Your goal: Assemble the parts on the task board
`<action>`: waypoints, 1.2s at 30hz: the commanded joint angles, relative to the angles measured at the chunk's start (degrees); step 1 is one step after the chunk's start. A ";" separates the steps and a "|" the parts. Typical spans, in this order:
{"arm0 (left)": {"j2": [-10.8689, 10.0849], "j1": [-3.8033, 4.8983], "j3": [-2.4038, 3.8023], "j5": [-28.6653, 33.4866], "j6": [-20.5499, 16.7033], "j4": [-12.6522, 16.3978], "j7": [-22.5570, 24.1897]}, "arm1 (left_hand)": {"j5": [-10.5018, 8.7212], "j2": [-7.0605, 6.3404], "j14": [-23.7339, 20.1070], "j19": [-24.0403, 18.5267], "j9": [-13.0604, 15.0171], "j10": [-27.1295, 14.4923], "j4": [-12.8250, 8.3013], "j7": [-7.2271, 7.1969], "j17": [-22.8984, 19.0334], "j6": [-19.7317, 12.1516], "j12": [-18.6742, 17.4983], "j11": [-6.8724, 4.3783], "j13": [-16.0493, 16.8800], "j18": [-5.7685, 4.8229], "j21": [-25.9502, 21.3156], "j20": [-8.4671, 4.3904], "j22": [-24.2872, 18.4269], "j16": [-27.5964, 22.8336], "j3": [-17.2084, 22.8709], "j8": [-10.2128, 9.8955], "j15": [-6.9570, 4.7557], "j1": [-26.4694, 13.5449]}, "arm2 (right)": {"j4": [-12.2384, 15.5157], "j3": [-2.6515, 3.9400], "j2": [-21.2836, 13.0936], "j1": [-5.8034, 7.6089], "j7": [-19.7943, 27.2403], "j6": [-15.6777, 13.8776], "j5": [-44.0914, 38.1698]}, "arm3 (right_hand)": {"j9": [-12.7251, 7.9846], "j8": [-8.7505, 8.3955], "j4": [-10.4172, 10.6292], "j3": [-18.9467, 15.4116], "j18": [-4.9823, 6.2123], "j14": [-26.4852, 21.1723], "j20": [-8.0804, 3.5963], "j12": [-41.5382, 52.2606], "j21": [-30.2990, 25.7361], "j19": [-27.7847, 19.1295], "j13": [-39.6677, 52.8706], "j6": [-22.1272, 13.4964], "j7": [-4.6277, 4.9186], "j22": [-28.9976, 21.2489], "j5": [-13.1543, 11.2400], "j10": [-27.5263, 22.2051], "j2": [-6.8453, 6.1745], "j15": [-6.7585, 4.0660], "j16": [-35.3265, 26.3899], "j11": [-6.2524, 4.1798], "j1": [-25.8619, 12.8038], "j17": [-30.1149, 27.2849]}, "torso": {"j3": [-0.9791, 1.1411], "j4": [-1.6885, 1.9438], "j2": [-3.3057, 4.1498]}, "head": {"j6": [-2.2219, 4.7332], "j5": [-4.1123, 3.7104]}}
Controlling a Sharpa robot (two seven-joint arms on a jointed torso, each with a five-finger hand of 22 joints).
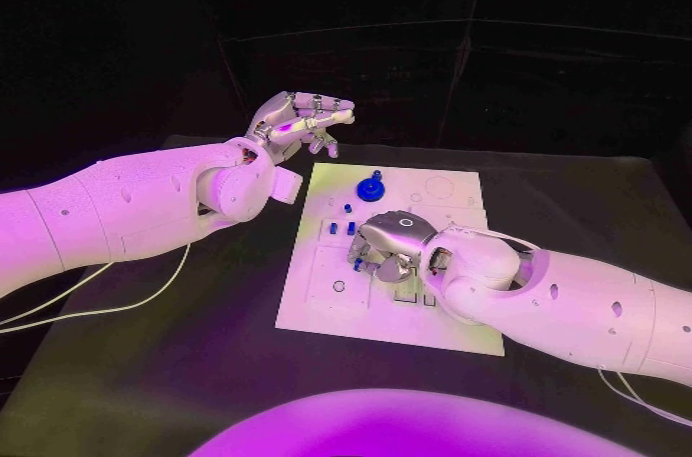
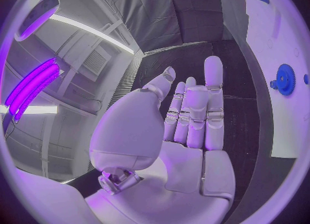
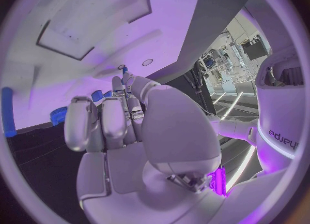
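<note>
1. The task board (image 1: 447,322) sits in the middle of the black table (image 1: 173,377), a white plate with printed outlines and a few cutouts on it.

2. The left hand (image 1: 300,123) is up in the air past the board's far-left corner, not touching anything. From its wrist camera the fingers (image 2: 213,100) are partly bent and side by side, palm bare, nothing in it. So it's partly open and idle.

3. The right hand (image 1: 389,245) is held above the middle of the board, palm facing down, fingers curled toward the surface. In its wrist view the fingers (image 3: 103,123) bend toward the white plate, with small blue bits right at their tips.

4. It's actually pinching one of those blue pieces.

5. Parts: a blue gear (image 1: 372,189) sits on the far part of the board, well clear of both hands. It shows in the left wrist view too (image 2: 284,79), flat on the white surface.

6. A cluster of small blue pegs (image 1: 340,227) stands on the board just to the left-arm side of the right hand, near its fingers.

7. The right wrist view also catches a long blue piece (image 3: 8,111) at the board's edge, away from the fingers.
</note>
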 commanded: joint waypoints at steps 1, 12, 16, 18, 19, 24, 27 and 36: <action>-0.03 0.11 0.05 0.33 0.76 -0.06 0.32 | 0.23 -0.01 -0.50 -0.39 -0.08 -0.38 -0.17 0.06 -0.14 -0.32 0.28 0.06 -0.09 0.75 -0.38 0.14 -0.10 -0.34 -0.16 0.27 -0.06 0.36 | 0.08 -0.03 -0.14 0.02 -0.57 -0.12 -1.19 | 0.01 -0.02 -0.08 0.28 -0.29 1.52 0.15 0.08 0.31 0.22 0.07 -0.17 0.42 0.95 0.38 -0.27 -0.08 0.14 0.37 0.20 -0.55 -0.04 | 0.04 0.03 0.00 | -0.10 0.12; -0.01 0.11 0.05 0.33 1.02 -0.31 0.13 | 0.23 0.00 -0.58 -0.39 -0.08 -0.43 -0.18 0.07 -0.41 -0.35 0.30 0.07 -0.10 0.75 -0.40 0.14 -0.12 -0.46 -0.16 0.27 -0.06 0.39 | 0.22 -0.02 -0.19 0.01 -0.66 -0.54 -1.59 | 0.01 -0.02 -0.08 0.28 -0.29 1.52 0.15 0.08 0.31 0.22 0.07 -0.17 0.42 0.95 0.38 -0.27 -0.08 0.14 0.37 0.20 -0.55 -0.04 | 0.04 0.00 0.01 | -0.10 -0.05; 0.00 0.11 0.05 0.33 1.08 -0.35 0.08 | 0.23 0.00 -0.58 -0.39 -0.08 -0.43 -0.18 0.07 -0.41 -0.35 0.30 0.07 -0.10 0.75 -0.40 0.14 -0.12 -0.46 -0.16 0.27 -0.06 0.39 | 0.39 -0.02 -0.26 0.00 -0.65 -0.58 -1.72 | 0.01 -0.02 -0.08 0.28 -0.29 1.52 0.15 0.08 0.31 0.22 0.07 -0.17 0.42 0.95 0.38 -0.27 -0.08 0.14 0.37 0.20 -0.55 -0.04 | 0.03 0.01 0.01 | -0.11 -0.08; -0.01 0.11 0.04 0.33 1.08 -0.37 0.06 | 0.23 0.00 -0.58 -0.39 -0.08 -0.43 -0.18 0.07 -0.41 -0.35 0.30 0.07 -0.10 0.75 -0.40 0.14 -0.12 -0.46 -0.16 0.27 -0.06 0.39 | 0.48 -0.02 -0.31 0.00 -0.69 -0.47 -1.80 | 0.01 -0.02 -0.08 0.28 -0.29 1.52 0.15 0.08 0.31 0.22 0.07 -0.17 0.42 0.95 0.38 -0.27 -0.08 0.14 0.37 0.20 -0.55 -0.04 | 0.03 0.01 0.01 | -0.11 -0.08; -0.01 0.11 0.04 0.33 1.09 -0.38 0.05 | 0.23 0.00 -0.64 -0.39 -0.09 -0.47 -0.20 0.08 -0.55 -0.39 0.31 0.08 -0.11 0.76 -0.43 0.14 -0.14 -0.53 -0.16 0.28 -0.06 0.42 | 0.50 -0.02 -0.33 0.00 -0.73 -0.38 -1.85 | 0.01 -0.02 -0.08 0.28 -0.29 1.52 0.15 0.08 0.31 0.22 0.07 -0.17 0.42 0.95 0.38 -0.27 -0.08 0.14 0.37 0.20 -0.55 -0.04 | 0.01 0.02 0.01 | -0.14 -0.08; -0.01 0.11 0.04 0.33 1.13 -0.39 0.03 | 0.23 0.00 -0.67 -0.38 -0.09 -0.50 -0.21 0.09 -0.66 -0.41 0.32 0.09 -0.11 0.76 -0.45 0.14 -0.16 -0.58 -0.16 0.28 -0.06 0.44 | 0.59 -0.02 -0.38 -0.01 -1.33 0.17 -2.15 | 0.01 -0.02 -0.08 0.28 -0.29 1.52 0.15 0.08 0.31 0.22 0.07 -0.17 0.42 0.95 0.38 -0.27 -0.08 0.14 0.37 0.20 -0.55 -0.04 | 0.00 0.04 0.01 | -0.18 -0.10; -0.01 0.11 0.04 0.33 1.15 -0.40 0.02 | 0.23 0.00 -0.67 -0.38 -0.09 -0.50 -0.21 0.09 -0.66 -0.41 0.32 0.09 -0.11 0.76 -0.45 0.14 -0.16 -0.58 -0.16 0.28 -0.06 0.44 | 0.61 -0.02 -0.40 -0.01 -1.72 0.47 -2.29 | 0.02 -0.01 -0.15 0.33 -0.28 1.52 0.16 0.09 0.31 0.22 0.07 -0.19 0.44 0.95 0.42 -0.28 -0.10 0.15 0.39 0.21 -0.56 -0.04 | 0.02 0.08 0.00 | -0.25 -0.11; -0.02 0.11 0.04 0.33 1.20 -0.41 0.02 | 0.23 0.00 -0.67 -0.38 -0.09 -0.50 -0.21 0.09 -0.66 -0.41 0.32 0.09 -0.11 0.76 -0.45 0.14 -0.16 -0.58 -0.16 0.28 -0.06 0.44 | 0.60 -0.02 -0.32 -0.01 -2.87 1.21 -3.11 | 0.03 0.02 -0.28 0.37 -0.29 1.51 0.18 0.11 0.32 0.23 0.09 -0.20 0.48 0.96 0.46 -0.28 -0.17 0.17 0.38 0.24 -0.66 -0.10 | -0.01 0.04 0.00 | -0.25 -0.12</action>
